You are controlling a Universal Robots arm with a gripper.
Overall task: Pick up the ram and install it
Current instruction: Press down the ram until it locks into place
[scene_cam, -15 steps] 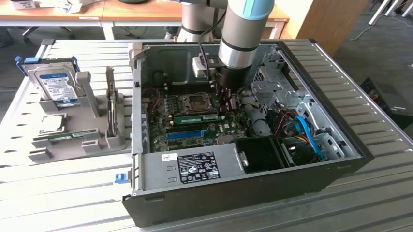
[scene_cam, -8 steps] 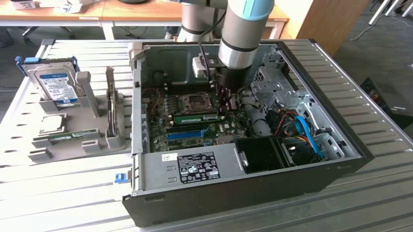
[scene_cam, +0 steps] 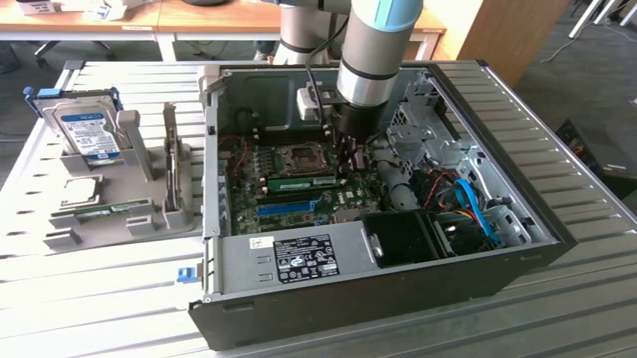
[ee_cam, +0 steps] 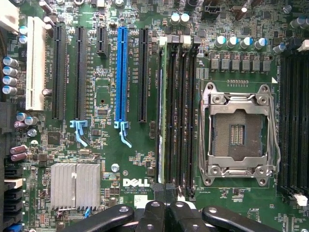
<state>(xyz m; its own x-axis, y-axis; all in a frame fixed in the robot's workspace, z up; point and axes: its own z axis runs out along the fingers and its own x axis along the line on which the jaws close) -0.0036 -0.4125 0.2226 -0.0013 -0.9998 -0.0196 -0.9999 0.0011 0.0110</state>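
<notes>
The ram (scene_cam: pixel 303 183) already stands in its slot on the motherboard (ee_cam: pixel 106 145), so installing looks nearly done. The gripper (ee_cam: pixel 166 215), pressed together and empty, hovers just above it.

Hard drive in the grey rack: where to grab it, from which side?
Probably the top edge, from straight above, fingers across its flat faces. The hard drive stands upright in the grey rack, whose posts hem in its lower half.
</notes>
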